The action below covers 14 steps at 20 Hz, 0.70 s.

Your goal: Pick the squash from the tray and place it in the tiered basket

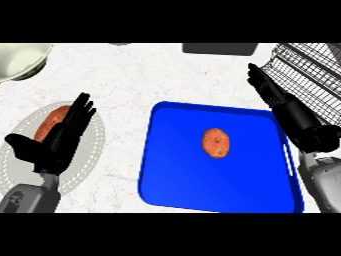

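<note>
lying near the middle of the blue tray (174, 186), a little toward its far side, is the squash (216, 143), a small orange oval with nothing touching it. the tray sits on the pale marbled counter (143, 80), right of centre. at the far right stands the tiered basket (315, 75), a dark wire thing, its near corner just beyond the tray's far right corner. the right hand (292, 114) hangs over the tray's right edge, between the squash and the basket, fingers straight and stretched away toward the far side, holding nothing and well apart from the squash. on the left, the left hand (55, 140) rests open above a pale oval plate (92, 150), fingers straight and together, thumb spread out to the left. an orange-brown vegetable (52, 122) lies on that plate, half hidden behind the fingers. a cream bowl (10, 62) sits at the far left corner, and a dark grey object (220, 48) shows at the far edge.
</note>
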### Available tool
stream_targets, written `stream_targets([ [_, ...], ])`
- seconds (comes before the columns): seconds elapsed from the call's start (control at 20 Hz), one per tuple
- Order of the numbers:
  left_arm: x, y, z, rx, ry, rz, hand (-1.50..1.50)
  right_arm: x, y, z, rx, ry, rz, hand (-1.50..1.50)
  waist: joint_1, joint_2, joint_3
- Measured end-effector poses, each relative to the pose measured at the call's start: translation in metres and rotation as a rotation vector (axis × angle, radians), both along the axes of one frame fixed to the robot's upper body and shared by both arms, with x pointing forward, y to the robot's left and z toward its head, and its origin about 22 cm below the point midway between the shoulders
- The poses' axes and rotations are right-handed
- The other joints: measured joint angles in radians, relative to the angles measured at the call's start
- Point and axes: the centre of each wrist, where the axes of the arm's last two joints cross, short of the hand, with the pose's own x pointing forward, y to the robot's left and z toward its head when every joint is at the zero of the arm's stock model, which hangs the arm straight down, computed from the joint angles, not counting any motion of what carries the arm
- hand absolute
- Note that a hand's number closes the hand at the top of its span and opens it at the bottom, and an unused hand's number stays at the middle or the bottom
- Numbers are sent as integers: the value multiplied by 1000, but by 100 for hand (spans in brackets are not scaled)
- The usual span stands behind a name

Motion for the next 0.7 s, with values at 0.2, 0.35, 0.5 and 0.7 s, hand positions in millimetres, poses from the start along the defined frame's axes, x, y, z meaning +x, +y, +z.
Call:
stream_targets([
  [0.2, 0, 23, 11, 135, -52, 86, 0, 1, 2, -3, 118, 27, -70, 150, -20, 28, 15],
  [0.35, 2, 42, 16, 261, -67, 159, 0, 1, -2, -9, 315, 20, -214, 150, -55, 30, 32],
  [0.5, 0, 57, 18, 344, -62, 204, 0, -10, -35, -44, 178, 155, -517, -150, -69, 43, 24],
  [0.7, 2, 55, 20, 414, -57, 231, 0, -32, -33, -64, 142, 209, -759, -150, -67, 44, 23],
])
